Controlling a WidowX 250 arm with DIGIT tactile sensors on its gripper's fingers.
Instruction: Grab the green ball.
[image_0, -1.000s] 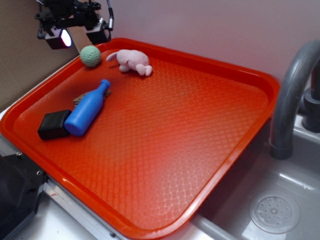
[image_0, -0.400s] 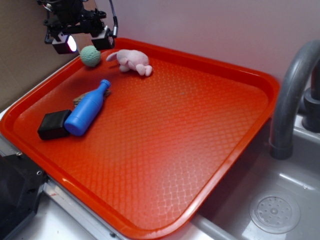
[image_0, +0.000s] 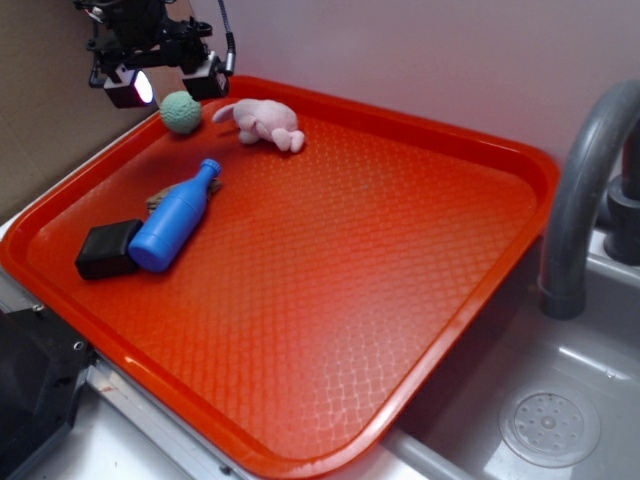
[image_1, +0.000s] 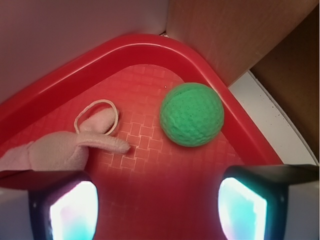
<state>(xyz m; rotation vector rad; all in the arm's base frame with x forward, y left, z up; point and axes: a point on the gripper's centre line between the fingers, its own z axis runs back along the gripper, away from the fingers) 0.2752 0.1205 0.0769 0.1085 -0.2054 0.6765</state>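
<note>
Small, matte, dimpled mint-green ball (image_1: 192, 114) resting in the far corner of the red plastic tray (image_1: 75, 75), just ahead of and below the two fingers (image_1: 62, 205), spread wide and empty, ball offset toward the right finger.

Blue bottle (image_0: 176, 219) touches black block (image_0: 107, 248) on tray (image_0: 400, 250).

Exterior view: even, soft light, slightly soft focus, mild sheen on tray (image_0: 330, 330) at the near edge. Wrist view: sharp between the jaws, fingertips (image_1: 67, 205) blurred and glowing white-cyan, overexposed; soft shadow under green ball (image_1: 191, 114) ahead of the jaws.
</note>
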